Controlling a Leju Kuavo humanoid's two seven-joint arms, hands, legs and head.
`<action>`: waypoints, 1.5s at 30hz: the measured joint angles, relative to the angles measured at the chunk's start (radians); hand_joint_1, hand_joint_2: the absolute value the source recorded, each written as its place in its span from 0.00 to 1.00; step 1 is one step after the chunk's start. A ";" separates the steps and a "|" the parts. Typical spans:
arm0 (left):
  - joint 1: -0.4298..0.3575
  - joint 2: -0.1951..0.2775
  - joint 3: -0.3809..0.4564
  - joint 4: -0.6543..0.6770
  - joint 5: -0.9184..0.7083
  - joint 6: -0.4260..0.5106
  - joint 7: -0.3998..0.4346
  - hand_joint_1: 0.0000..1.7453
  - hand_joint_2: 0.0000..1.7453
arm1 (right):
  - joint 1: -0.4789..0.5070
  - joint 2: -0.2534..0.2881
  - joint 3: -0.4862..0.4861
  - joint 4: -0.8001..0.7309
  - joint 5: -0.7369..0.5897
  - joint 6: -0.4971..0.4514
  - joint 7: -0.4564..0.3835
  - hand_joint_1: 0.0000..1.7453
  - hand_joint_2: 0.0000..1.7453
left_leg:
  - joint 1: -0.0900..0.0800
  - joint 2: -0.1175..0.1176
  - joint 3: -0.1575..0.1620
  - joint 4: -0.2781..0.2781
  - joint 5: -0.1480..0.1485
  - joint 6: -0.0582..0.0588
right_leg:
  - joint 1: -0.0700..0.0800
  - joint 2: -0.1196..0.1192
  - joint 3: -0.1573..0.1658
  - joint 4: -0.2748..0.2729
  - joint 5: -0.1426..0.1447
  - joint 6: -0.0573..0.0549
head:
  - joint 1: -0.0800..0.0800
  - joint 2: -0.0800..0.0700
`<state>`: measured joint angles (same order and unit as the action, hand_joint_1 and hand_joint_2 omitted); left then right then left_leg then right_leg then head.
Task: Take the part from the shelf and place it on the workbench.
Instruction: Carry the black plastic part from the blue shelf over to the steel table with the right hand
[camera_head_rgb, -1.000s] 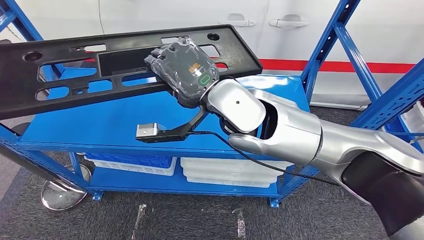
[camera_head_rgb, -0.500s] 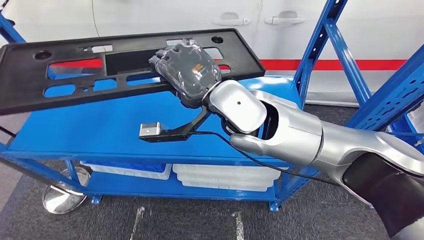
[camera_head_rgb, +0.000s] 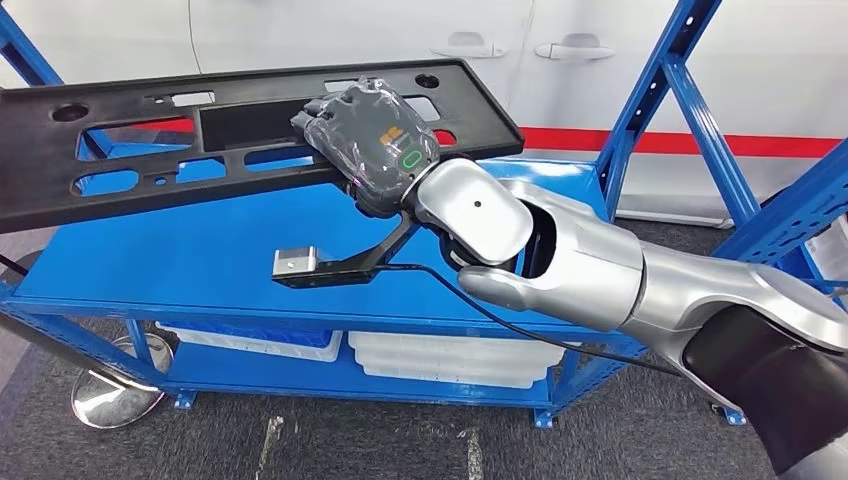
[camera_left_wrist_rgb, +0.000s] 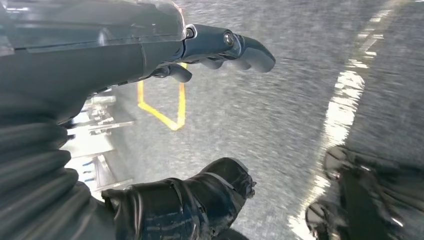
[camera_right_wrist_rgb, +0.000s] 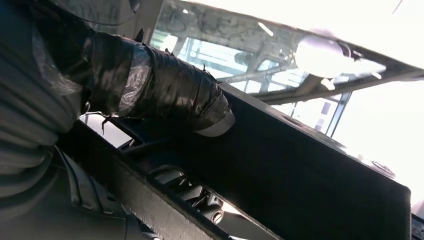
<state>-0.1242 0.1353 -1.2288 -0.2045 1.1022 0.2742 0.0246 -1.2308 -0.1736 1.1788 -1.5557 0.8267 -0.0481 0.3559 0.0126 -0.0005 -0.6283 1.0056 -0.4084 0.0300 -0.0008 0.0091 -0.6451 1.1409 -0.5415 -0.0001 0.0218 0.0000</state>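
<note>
A silver right arm (camera_head_rgb: 600, 265) reaches in from the lower right, and its right hand (camera_head_rgb: 372, 148) grasps a long black part (camera_head_rgb: 180, 150), a flat plastic panel with slots and round holes. In the right wrist view the taped thumb (camera_right_wrist_rgb: 170, 95) presses on the panel's dark face, with the darker fingers under its edge. The part is held in the air above the blue shelf (camera_head_rgb: 200, 260), clear of its top deck. Its long axis runs side to side across the scene, the left end passing out of the head view and the right end just past the hand; it tilts a little, the left end lower and nearer. Compared with a second ago the part lies slightly flatter and the whole scene has shifted a little, so the camera has moved too; the grip looks the same. The left hand (camera_left_wrist_rgb: 165, 75) hangs over grey floor, released, fingers apart and holding nothing. Under the shelf's top deck, white trays (camera_head_rgb: 455, 358) sit on the lower level. Blue uprights (camera_head_rgb: 655, 90) stand to the right. The floor (camera_head_rgb: 350, 440) is dark grey carpet. Behind everything is a white car (camera_head_rgb: 420, 40) with door handles and a red stripe (camera_head_rgb: 680, 140).
</note>
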 joint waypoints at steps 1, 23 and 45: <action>0.001 -0.001 0.000 0.000 0.000 0.000 0.001 0.00 1.00 | 0.000 0.000 0.000 0.000 0.000 0.000 0.000 1.00 1.00 | 0.000 0.000 -0.002 -0.001 0.002 0.002 | -0.001 -0.001 -0.023 0.065 -0.036 0.004 | 0.001 0.000; 0.000 -0.009 -0.004 0.000 -0.005 -0.012 0.012 0.00 1.00 | 0.022 0.003 -0.007 0.001 -0.159 0.037 -0.009 1.00 1.00 | -0.002 -0.004 0.068 0.088 -0.104 -0.034 | -0.004 -0.004 -0.033 -0.100 0.151 -0.028 | 0.000 0.000; -0.001 -0.014 -0.012 0.000 -0.028 -0.015 0.017 0.00 1.00 | 0.011 0.006 -0.008 0.004 -0.189 0.064 -0.033 1.00 1.00 | 0.001 0.003 -0.071 0.069 -0.027 -0.048 | -0.018 -0.011 0.072 -0.121 0.077 -0.022 | 0.004 0.000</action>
<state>-0.1251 0.1217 -1.2407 -0.2044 1.0742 0.2593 0.0417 -1.2197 -0.1678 1.1711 -1.5518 0.6375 0.0156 0.3233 0.0139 0.0022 -0.6995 1.0748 -0.4355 -0.0184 -0.0188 -0.0023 -0.5734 1.0204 -0.4646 -0.0216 0.0261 0.0000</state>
